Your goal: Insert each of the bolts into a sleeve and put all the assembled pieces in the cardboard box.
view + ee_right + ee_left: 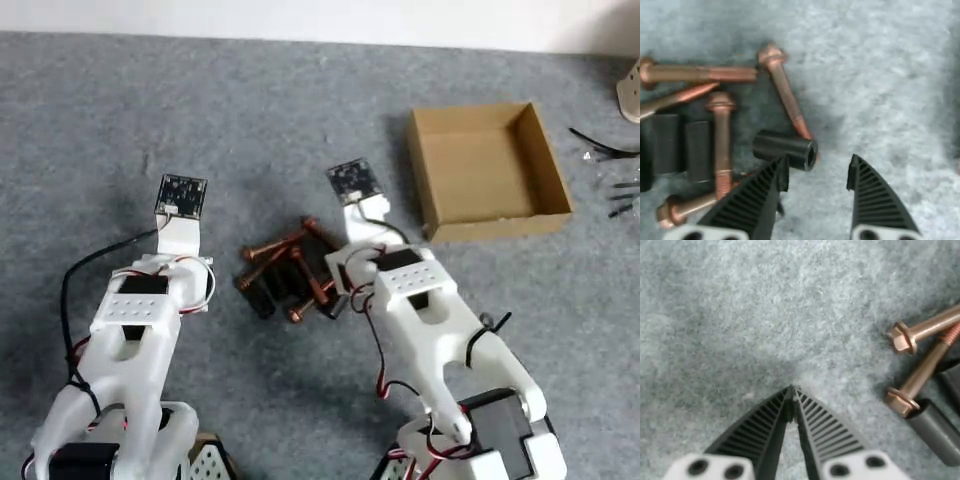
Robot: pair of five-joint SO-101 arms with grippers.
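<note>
Several copper bolts (pixel 275 250) and black sleeves (pixel 283 285) lie in a pile on the grey carpet between the two arms. My right gripper (pixel 818 175) is open just over the pile's edge, with one black sleeve (pixel 785 149) lying beside its left finger and a bolt (pixel 785 90) under that sleeve. More bolts (pixel 720 145) and sleeves (pixel 680 144) lie beyond. My left gripper (pixel 792 392) is shut and empty above bare carpet, with two bolts (pixel 922 332) and a sleeve (pixel 935 430) off to its side. The cardboard box (pixel 487 172) stands open at the back right.
Small dark parts (pixel 615 190) and a cable lie at the far right edge beside the box. Bare grey carpet (pixel 200 110) stretches across the back and left.
</note>
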